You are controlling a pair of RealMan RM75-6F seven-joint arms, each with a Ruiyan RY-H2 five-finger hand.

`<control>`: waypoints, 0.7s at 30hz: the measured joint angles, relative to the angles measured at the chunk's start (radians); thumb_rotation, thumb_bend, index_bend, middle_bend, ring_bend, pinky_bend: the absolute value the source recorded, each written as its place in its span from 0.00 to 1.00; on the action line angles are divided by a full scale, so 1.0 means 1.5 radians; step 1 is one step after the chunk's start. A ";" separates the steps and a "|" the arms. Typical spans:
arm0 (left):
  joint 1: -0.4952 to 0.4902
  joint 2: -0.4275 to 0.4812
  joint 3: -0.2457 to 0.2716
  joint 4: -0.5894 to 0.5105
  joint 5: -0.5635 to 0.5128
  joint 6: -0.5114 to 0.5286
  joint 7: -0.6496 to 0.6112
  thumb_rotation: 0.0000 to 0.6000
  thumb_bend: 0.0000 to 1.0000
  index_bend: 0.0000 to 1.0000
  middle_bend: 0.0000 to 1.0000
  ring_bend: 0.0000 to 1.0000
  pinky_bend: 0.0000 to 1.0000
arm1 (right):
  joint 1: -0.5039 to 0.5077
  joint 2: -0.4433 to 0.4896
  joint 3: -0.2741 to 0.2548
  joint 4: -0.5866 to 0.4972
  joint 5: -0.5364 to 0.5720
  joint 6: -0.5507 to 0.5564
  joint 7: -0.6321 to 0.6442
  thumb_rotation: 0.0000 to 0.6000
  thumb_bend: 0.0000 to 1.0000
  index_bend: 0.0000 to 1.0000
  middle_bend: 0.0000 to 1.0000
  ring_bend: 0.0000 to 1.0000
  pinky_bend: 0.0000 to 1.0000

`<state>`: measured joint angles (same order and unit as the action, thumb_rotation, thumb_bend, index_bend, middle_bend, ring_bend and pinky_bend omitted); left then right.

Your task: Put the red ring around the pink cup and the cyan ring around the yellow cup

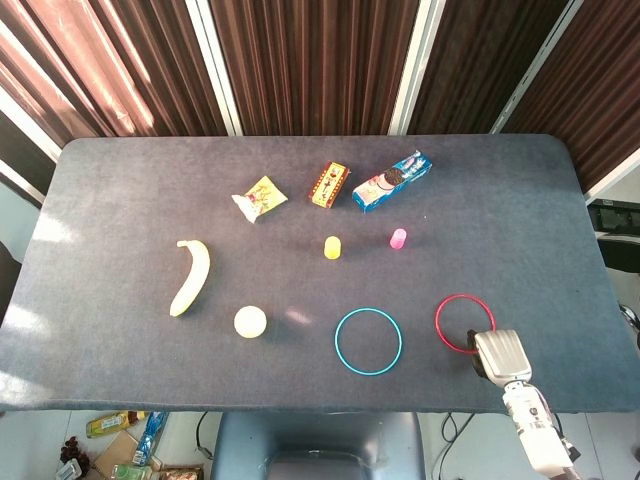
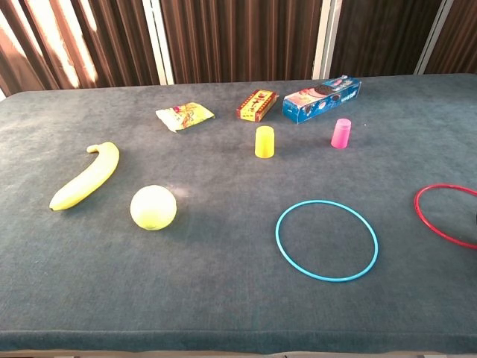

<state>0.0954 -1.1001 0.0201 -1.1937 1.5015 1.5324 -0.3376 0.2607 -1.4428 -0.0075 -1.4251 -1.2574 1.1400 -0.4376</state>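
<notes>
Head view showed the right robot hand [image 1: 497, 354] at the near edge of the red ring [image 1: 464, 322], its fingers hidden, so its grip could not be told. Best pinch the rim cleanly, lift level, then carry it over the pink cup [image 1: 398, 238].

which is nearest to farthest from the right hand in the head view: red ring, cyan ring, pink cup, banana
From the right hand:
1. red ring, right beside the hand, at the table's near right.
2. cyan ring, further left along the near edge.
3. pink cup, further back, mid-table.
4. banana, far over on the left.
</notes>
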 measured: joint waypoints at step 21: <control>-0.001 -0.001 0.002 0.001 0.001 -0.005 0.003 1.00 0.41 0.06 0.00 0.00 0.15 | 0.004 0.003 0.016 -0.013 -0.013 0.014 0.016 1.00 0.55 0.76 0.93 1.00 1.00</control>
<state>0.0933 -1.1022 0.0232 -1.1926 1.5034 1.5252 -0.3328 0.2669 -1.4382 0.0172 -1.4446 -1.2773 1.1608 -0.4138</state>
